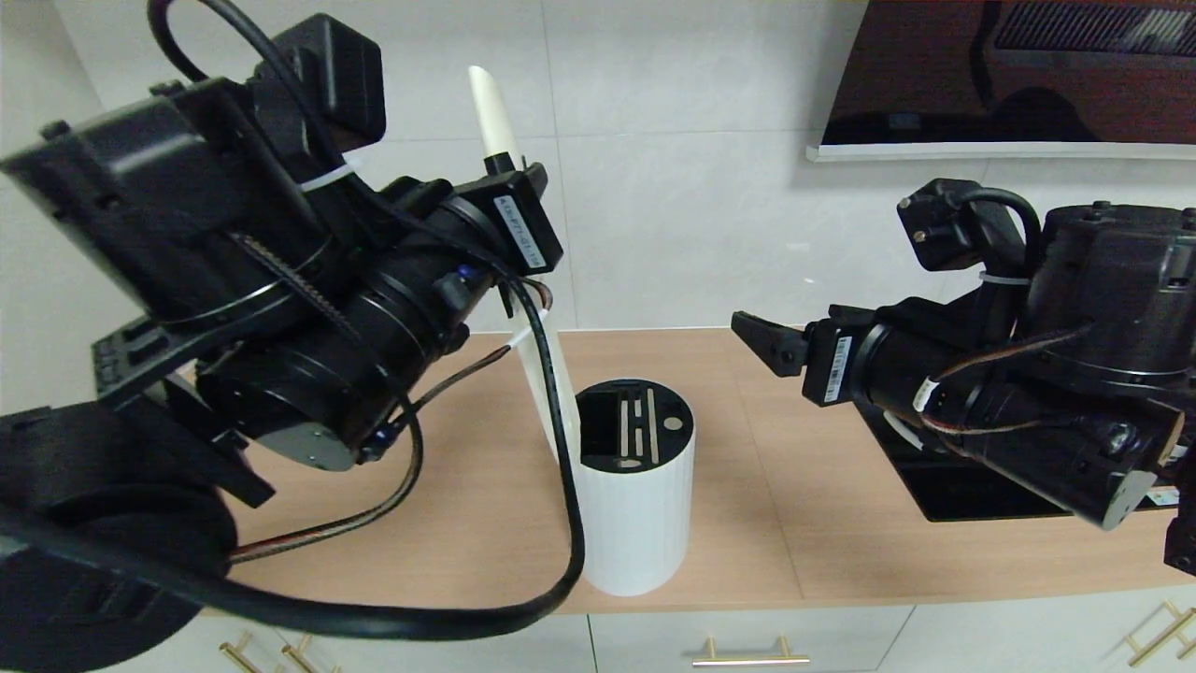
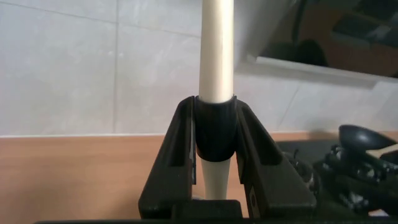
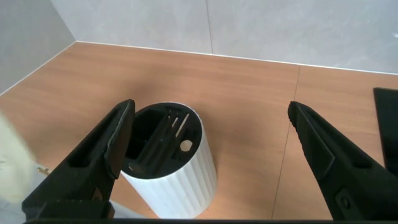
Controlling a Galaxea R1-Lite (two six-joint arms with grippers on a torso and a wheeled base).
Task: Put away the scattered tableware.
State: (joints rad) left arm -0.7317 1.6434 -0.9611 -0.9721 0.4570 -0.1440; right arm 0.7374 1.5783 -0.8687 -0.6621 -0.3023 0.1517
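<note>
I am holding my left tool [image 1: 514,192] up and to the left of the holder [image 1: 635,505], and its fingers are clamped tight on the dark collar of a white-handled utensil [image 1: 491,107]. The left wrist view is showing the same grip, the pale handle [image 2: 216,56] rising straight out from between the closed fingers [image 2: 180,143]. The utensil is standing nearly upright, handle end on top, with its lower part running down towards the holder's left rim; I cannot tell whether its tip is in a slot or only beside the rim. The holder itself is standing upright on the worktop [image 1: 448,505], its black slotted top facing up. To the right of the holder I am keeping my right tool [image 1: 775,344] empty, jaws spread wide, well above the worktop and level with the holder's top [image 3: 165,134]. I am judging this piece as lifted and lined up but not yet lowered in and let go, so the seating and release are what is left for it. A dark panel [image 1: 944,495] is lying farther right of the holder.
</note>
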